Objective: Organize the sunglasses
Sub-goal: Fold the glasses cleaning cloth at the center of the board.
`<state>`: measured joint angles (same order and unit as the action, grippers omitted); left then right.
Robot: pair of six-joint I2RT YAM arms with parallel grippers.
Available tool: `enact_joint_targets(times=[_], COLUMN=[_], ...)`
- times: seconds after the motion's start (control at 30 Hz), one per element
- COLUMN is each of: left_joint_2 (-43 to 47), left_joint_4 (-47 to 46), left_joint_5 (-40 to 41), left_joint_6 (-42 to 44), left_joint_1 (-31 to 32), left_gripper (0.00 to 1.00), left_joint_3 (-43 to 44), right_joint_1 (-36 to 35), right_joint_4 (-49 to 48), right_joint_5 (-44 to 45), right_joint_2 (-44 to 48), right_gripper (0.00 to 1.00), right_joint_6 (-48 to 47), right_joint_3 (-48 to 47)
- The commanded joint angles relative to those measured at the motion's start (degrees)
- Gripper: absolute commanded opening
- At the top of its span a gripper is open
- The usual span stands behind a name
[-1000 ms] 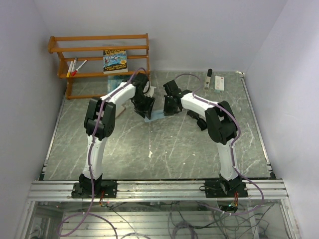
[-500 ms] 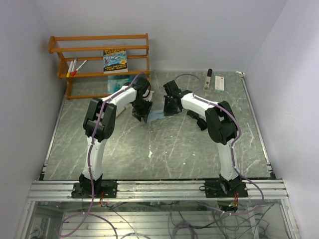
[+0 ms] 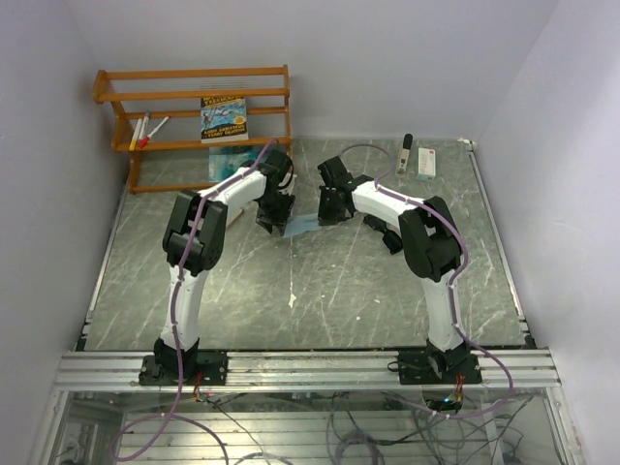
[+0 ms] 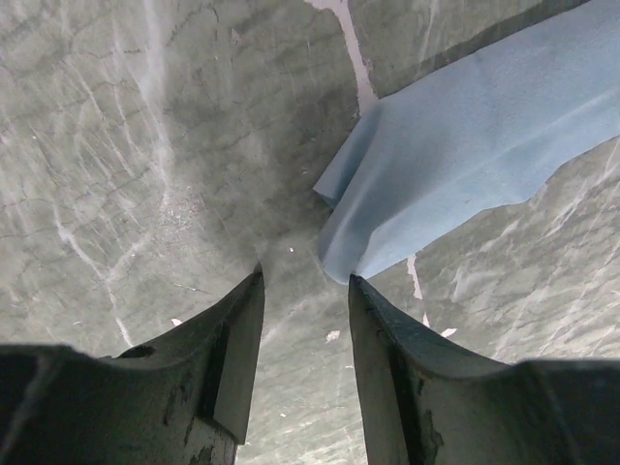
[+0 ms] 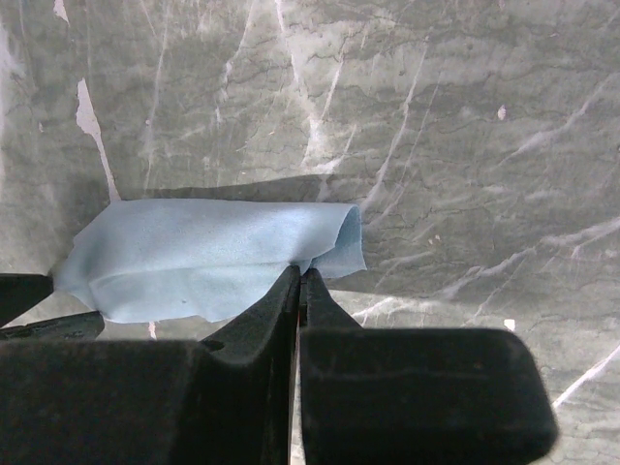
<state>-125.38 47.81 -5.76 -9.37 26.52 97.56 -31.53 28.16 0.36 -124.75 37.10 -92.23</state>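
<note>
Mid-frame in the overhead view, on the grey marble-veined tabletop (image 3: 291, 310) between pale lilac walls (image 3: 387, 58), lies the thin light-blue cloth (image 3: 302, 225). The right gripper (image 5: 298, 276) is pinched together on its edge. The left gripper (image 4: 305, 279) hangs with jaws apart, the cloth's corner just beside one finger (image 4: 387, 358). An orange wooden shelf (image 3: 194, 95) stands upper left.

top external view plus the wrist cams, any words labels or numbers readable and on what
book on the wooden rack: cover print too blurred to read
white box at the far edge: marking too small to read
blue cloth: no text
</note>
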Motion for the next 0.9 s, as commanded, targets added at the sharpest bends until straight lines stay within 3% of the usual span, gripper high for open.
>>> enact_joint_targets(times=[0.0, 0.5, 0.87], left_joint_2=[-0.7, -3.3, -1.5], left_joint_4=[-2.9, -2.0, -2.6], left_joint_5=[0.5, 0.6, 1.2], left_joint_6=[-1.8, -2.5, -2.0], left_joint_1=[1.4, 4.1, 3.8], left_gripper=[0.51, 0.50, 0.21], left_joint_3=[0.2, 0.9, -1.3], right_joint_1=[-0.5, -0.6, -0.6], right_joint_4=[2.0, 2.2, 2.1], right_joint_5=[-1.1, -0.9, -1.1], right_joint_2=[-0.6, -0.4, -0.6], right_gripper=[0.00, 0.00, 0.00], right_joint_6=[0.4, 0.3, 0.4], right_joint_3=[1.2, 1.1, 1.0])
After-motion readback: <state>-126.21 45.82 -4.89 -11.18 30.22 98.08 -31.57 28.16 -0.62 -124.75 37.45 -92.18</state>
